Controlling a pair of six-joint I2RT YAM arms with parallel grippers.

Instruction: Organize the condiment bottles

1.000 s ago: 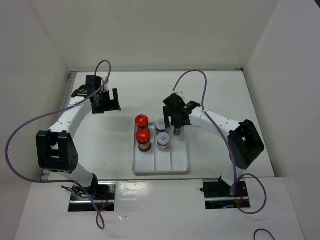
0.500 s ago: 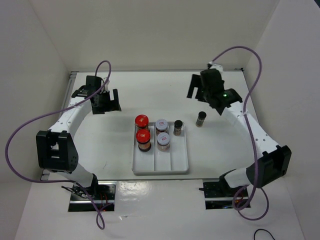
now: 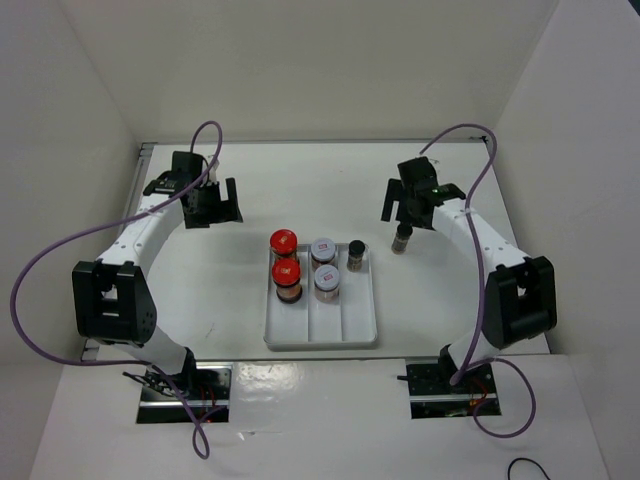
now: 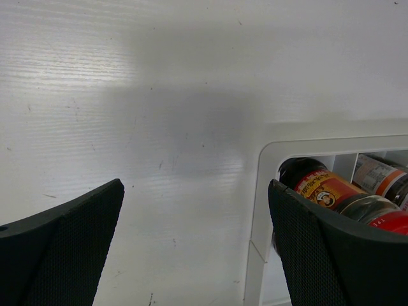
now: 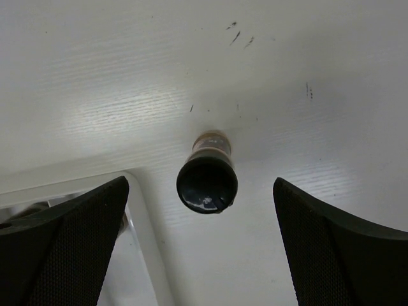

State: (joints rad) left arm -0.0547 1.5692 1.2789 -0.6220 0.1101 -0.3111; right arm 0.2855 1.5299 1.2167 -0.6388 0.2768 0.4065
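Table (image 3: pixel 300 190) first, with the tray (image 3: pixel 345 322) mid-table and five jars lined up at its far end. Left gripper (image 4: pixel 197 245) hangs wide open and empty over bare table, far-left of the tray. Right gripper (image 5: pixel 204 245) is wide open too, holding nothing, poised over the one that counts. In the tray, red jars (image 3: pixel 287 270) fill the left lane, white jars (image 3: pixel 327 278) the middle, and one black jar (image 3: pixel 356 250) sits in the right lane. The loose jar (image 5: pixel 207 185), black-capped, stands upright on the table just right of the tray's far corner, framed between the open fingers (image 5: pixel 64 248). Here's the danger: it's slim and tall, so an off-centre descent could clip the cap, topple it and send it rolling. The finger on the tray side also runs near the tray wall, and if it catches that, the whole tray shifts. How high the gripper sits over the cap, I can't quite judge from here
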